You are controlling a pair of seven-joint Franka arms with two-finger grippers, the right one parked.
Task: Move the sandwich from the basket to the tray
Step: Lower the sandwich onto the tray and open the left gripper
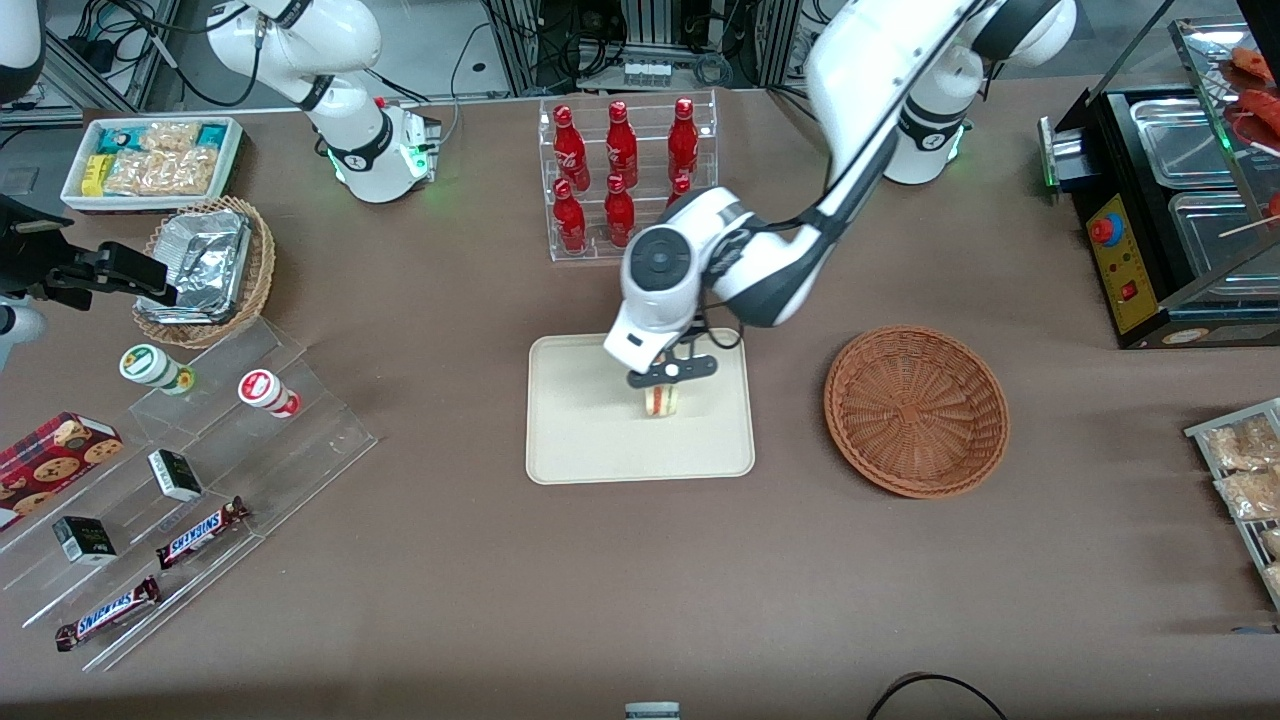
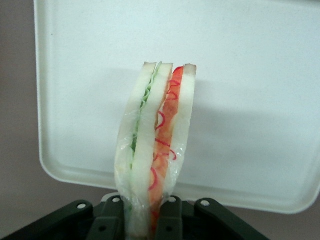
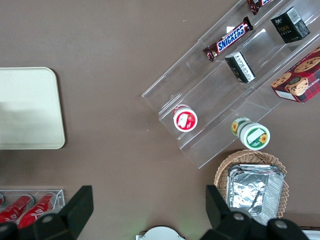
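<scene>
The sandwich (image 1: 660, 401), a small wedge of pale bread with red and green filling, is held between the two fingers of the gripper (image 1: 664, 389), which are closed tight on its sides. It is held over the middle of the cream-white tray (image 1: 575, 440), and whether it touches the tray cannot be told. The round brown wicker basket (image 1: 916, 411) is seen beside the tray, toward the working arm's end of the table, with nothing in it.
</scene>
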